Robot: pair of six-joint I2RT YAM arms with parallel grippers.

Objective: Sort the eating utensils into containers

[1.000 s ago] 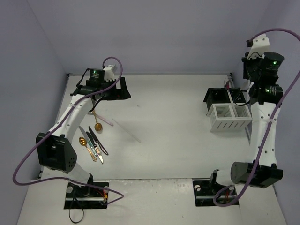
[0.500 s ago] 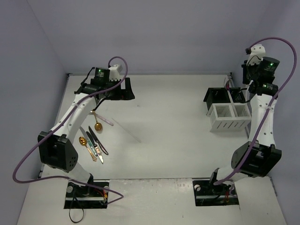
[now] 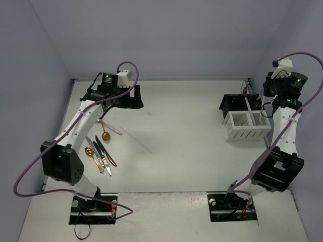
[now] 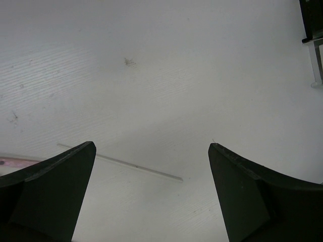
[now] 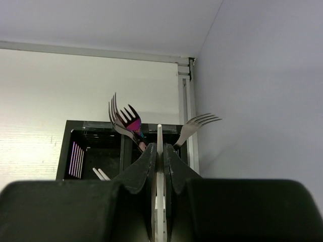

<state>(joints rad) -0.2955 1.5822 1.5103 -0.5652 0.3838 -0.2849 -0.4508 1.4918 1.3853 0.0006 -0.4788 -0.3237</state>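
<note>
Top external, right pincer (image 5: 159,151) shifted downward, gripping stick (image 5: 159,133)

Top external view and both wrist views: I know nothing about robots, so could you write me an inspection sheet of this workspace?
Surface: white table, a few faint scuffs.
Job's things: spoons and knives lie loose at left, a pale stick beside them; forks stand in the black container; the white slotted container adjoins it.
Clutter: nothing seen.
Tools: left tool open, empty; right tool shut on a thin stick by the containers.
Cables: a purple cable loops along each arm.
Surroundings: plain lilac walls.
</note>
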